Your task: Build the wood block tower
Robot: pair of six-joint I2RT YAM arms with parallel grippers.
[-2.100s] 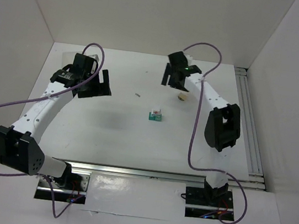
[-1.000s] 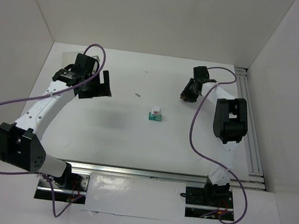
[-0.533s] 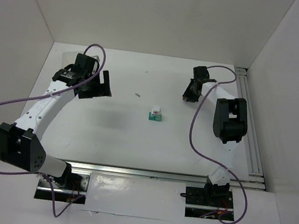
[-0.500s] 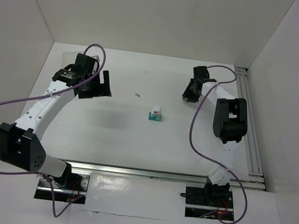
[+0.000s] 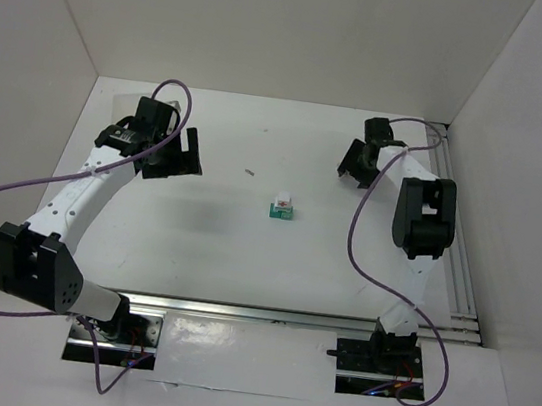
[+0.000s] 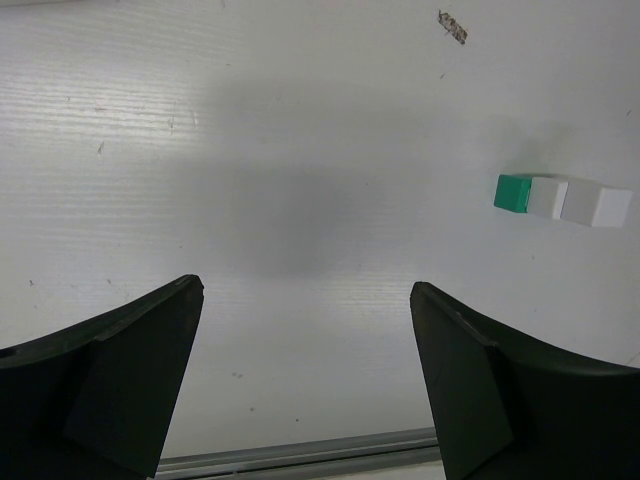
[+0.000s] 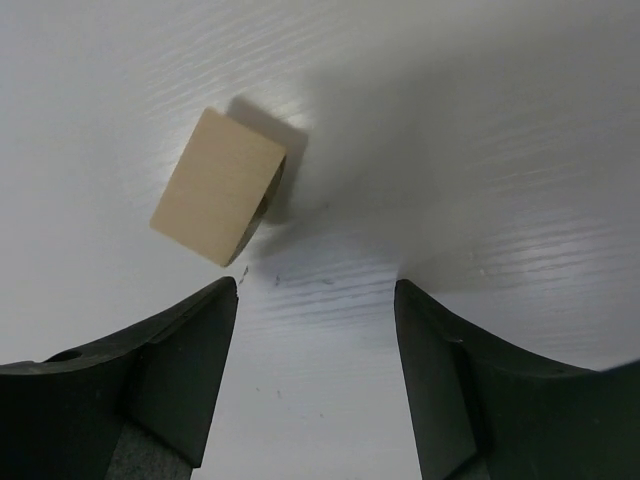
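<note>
**Three blocks stacked mid-table, block loose at far right**

Left gripper: hangs above the white table on its left side, jaws spread wide, nothing between them.

Centre: teal-green cube sits on the table with two white cubes on top of it, red mark on the upper face. All are well apart from either gripper.

Right gripper: low over the far right of the table, jaws parted, holding nothing. The tan block rests on the table just past its fingertips, free of both fingers and well apart from the stack.
</note>
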